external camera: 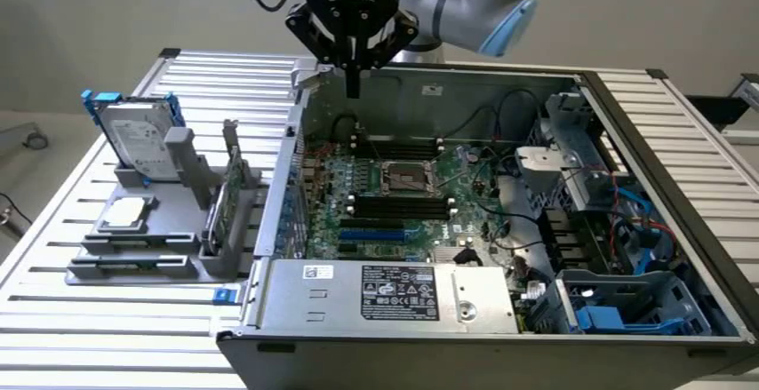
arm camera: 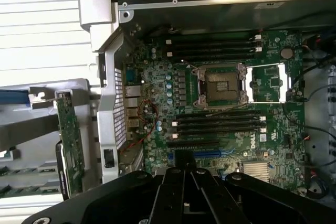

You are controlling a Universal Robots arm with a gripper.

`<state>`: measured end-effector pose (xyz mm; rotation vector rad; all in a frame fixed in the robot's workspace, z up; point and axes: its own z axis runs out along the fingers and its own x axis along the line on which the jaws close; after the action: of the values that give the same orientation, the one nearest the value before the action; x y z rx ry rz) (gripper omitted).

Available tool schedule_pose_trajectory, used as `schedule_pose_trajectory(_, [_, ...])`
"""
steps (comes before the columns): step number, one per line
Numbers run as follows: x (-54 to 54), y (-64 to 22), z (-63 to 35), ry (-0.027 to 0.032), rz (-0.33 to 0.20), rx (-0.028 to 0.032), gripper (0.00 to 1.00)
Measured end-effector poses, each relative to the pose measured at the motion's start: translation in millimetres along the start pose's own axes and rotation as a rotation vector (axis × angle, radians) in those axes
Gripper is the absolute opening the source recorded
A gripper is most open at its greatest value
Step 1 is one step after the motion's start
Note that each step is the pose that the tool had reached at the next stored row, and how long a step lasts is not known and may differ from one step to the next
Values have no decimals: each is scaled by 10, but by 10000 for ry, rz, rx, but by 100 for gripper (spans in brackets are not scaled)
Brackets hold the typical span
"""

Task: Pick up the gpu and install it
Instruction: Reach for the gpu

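Hovering above the case (external camera: 475,359) rear corner, jaws pinched together, nothing in them. gpu (external camera: 229,196) stands on edge in the rack (external camera: 131,261) on the bench (external camera: 119,328), just outside the case wall and well apart from the jaws. Risk, my read: a skewed grab could scrape the card on the rack or case wall. Wrist view gives the motherboard (arm camera: 157,103) slots and the gpu's green edge (arm camera: 71,145). Exterior view adds the drive (external camera: 137,137) and chip (external camera: 127,214).
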<state>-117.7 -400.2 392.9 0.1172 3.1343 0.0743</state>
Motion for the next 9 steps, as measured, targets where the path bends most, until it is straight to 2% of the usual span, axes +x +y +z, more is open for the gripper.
schedule_pose_trajectory(2, [49,-4,-1,2,2,2,11])
schedule_pose_trajectory(9, [368,-27,0,1,2,-1,11])
